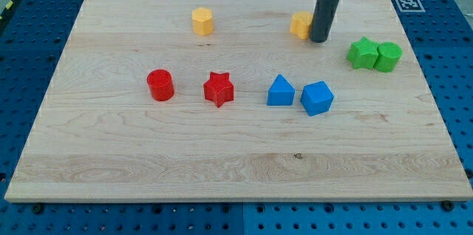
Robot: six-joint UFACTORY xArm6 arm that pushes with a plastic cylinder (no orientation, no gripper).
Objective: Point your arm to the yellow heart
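Camera view: my tip (pixel 319 40) touches the yellow heart (pixel 301 24) on its right side, top centre-right of wooden board (pixel 222 168). No pincer here, just the rod.

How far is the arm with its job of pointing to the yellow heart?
Nearly done, it seems. My tip stands right beside a yellow block near the view's top, on that block's right, partly hiding it; contact cannot be judged. Its shape is hard to make out, so whether it is the heart is unsure. The other yellow block, further left, stands alone. Nothing else seems involved.
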